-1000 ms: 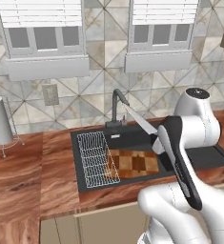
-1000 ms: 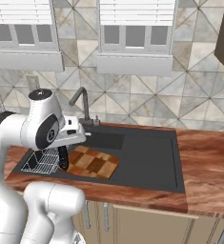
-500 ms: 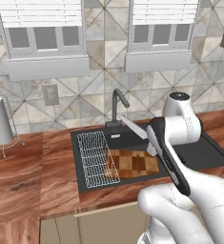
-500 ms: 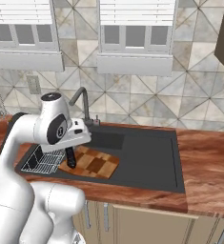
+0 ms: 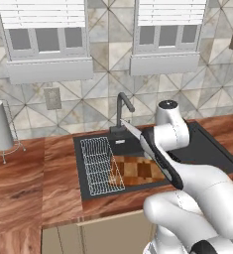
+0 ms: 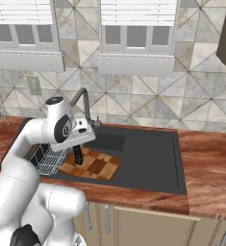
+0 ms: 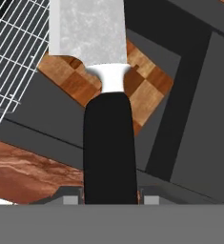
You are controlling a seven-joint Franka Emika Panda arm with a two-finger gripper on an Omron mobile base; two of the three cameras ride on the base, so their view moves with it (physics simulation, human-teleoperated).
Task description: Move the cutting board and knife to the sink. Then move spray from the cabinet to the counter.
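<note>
Gripping the knife (image 7: pixel 108 128) by its black handle, the jaws stand narrow, one on each side of the handle, as we see in the hand view, where the silver blade runs away from the camera. In the left base view we see the knife (image 5: pixel 152 151) held in the air above the sink (image 5: pixel 212 154), blade tip toward the faucet (image 5: pixel 123 106), handle slanting down and toward the near rim. In the right base view we see the gripper (image 6: pixel 78 151) below the white wrist, with the dark handle hanging just over the cutting board (image 6: pixel 93 166). We see the cutting board (image 5: pixel 138 169) lying flat in the sink basin (image 6: pixel 148 158), just beside a white wire rack (image 5: pixel 102 163) that occupies the left end of the basin. In the hand view the chequered board (image 7: pixel 147 86) shows beneath the blade, with the rack (image 7: pixel 13 52) at upper left. The reddish-brown desk (image 5: pixel 29 183) surrounds the sink, and a paper towel roll on a wire stand (image 5: pixel 0 126) rests at its far left, well apart from the sink.
</note>
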